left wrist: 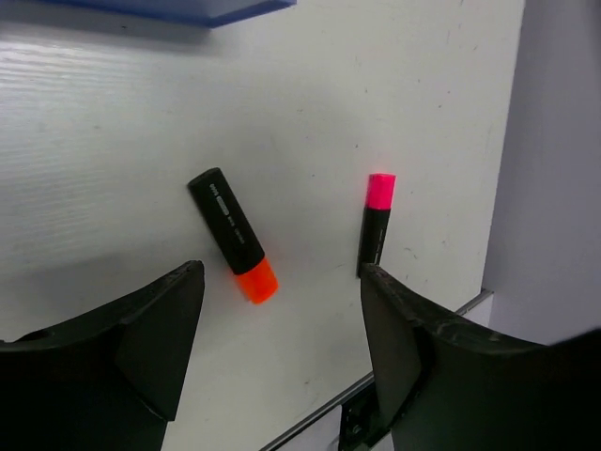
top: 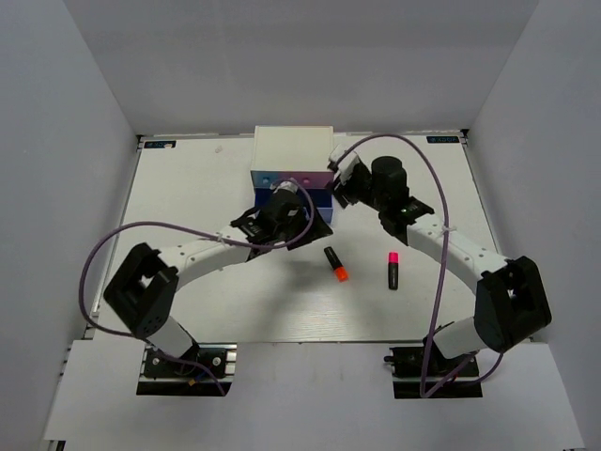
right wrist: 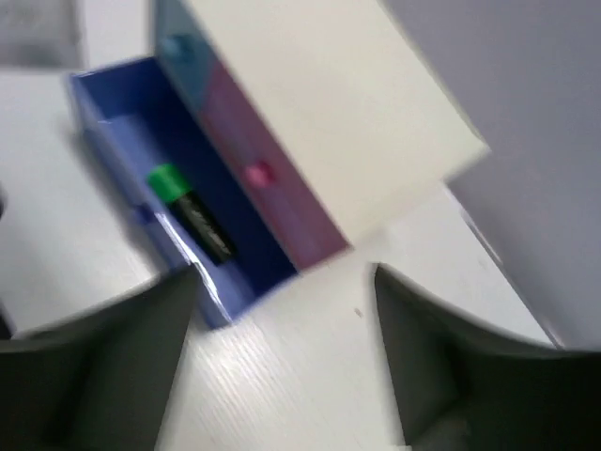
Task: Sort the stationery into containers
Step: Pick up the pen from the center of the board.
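Nearest the left wrist lens are the two black fingers of the left gripper point(left wrist: 282, 305), standing apart with nothing between them and hanging over the white table point(left wrist: 113, 141). Just past them lies a short black marker with an orange end point(left wrist: 233, 233), tilted, with its orange cap toward the fingers. To its right and apart from it, a short black marker with a pink end point(left wrist: 375, 224) lies nearly straight, pink cap pointing away. Neither is touched.

From the right wrist I see the right gripper point(right wrist: 282, 301), its jaws also wide and empty, near the small boxy white drawer chest point(right wrist: 329, 103). The blue drawer point(right wrist: 108, 103) is pulled out, and a short black marker with a green end point(right wrist: 192, 211) rests inside it on the floor. The pink drawer point(right wrist: 282, 202) beside it, with its small pink knob point(right wrist: 255, 173), is shut. That view is blurred, so I cannot make out more. No pink tube or grey cone shows in any view.

I judge one marker sorted and two left on the table. These markers should be light, stiff and hard-shelled, with nothing fragile about them. The round, smooth plastic barrel may roll, or slip out of a pinch taken near an end. I would take the orange one across the black barrel at mid-length, with the jaws square to its long axis and low enough to close on the widest part.
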{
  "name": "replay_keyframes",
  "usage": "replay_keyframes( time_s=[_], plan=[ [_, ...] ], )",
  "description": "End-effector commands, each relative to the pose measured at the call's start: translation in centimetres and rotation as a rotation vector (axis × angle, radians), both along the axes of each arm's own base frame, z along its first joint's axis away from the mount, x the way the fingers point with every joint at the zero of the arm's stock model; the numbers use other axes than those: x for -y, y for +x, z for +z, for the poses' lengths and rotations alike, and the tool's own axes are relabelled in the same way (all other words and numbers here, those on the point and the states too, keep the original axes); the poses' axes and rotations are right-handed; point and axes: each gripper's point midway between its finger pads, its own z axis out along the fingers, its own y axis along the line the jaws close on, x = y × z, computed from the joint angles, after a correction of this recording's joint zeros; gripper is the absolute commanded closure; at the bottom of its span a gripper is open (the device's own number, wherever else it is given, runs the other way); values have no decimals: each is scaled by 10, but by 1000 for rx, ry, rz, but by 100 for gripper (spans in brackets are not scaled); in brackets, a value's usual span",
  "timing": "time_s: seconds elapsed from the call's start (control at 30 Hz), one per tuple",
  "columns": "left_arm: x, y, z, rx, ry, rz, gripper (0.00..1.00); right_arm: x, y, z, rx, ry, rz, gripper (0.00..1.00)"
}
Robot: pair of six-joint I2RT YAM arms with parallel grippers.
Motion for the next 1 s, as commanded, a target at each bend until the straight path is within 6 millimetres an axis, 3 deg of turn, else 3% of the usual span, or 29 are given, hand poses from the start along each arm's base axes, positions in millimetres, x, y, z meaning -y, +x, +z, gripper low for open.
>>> replay_keyframes(
  time_s=[0.0, 0.03, 0.07, 0.1, 0.17, 0.2, 0.27, 0.3, 0.4, 0.63, 0.67, 0.7, 0.97],
  plan=[
    [14, -7, -11, -97, 88, -10, 24, 51, 31, -5, -176, 150, -402, 49],
    [14, -10, -29, -147, 139, -2, 25, 60, 23, -23, -264, 127, -439, 65],
    [19, -14, -33, -166, 152, -9, 32, 78, 23, -29, -289, 135, -479, 78],
    [24, -9, -30, -166, 152, -9, 34, 83, 19, -35, -324, 150, -497, 92],
    [32, -20, -48, -213, 196, -30, 37, 100, 6, -51, -375, 166, -539, 92],
    [36, -16, -47, -220, 194, -22, 42, 108, 1, -57, -407, 186, -569, 92],
    [37, -24, -59, -272, 242, -24, 43, 120, -3, -60, -427, 204, -603, 90],
    [44, -23, -65, -278, 265, -28, 46, 128, -13, -74, -479, 199, -625, 90],
    [46, -26, -71, -303, 333, -19, 44, 147, -19, -79, -486, 213, -671, 90],
    [52, -25, -100, -374, 483, -12, 39, 153, -33, -87, -522, 228, -651, 86],
    [59, -19, -95, -364, 485, -24, 39, 156, -35, -89, -531, 224, -657, 86],
    [51, -29, -111, -405, 556, -30, 39, 156, -37, -89, -528, 229, -652, 84],
    [42, -41, -127, -441, 636, -65, 43, 162, -44, -97, -565, 261, -677, 84]
  ],
)
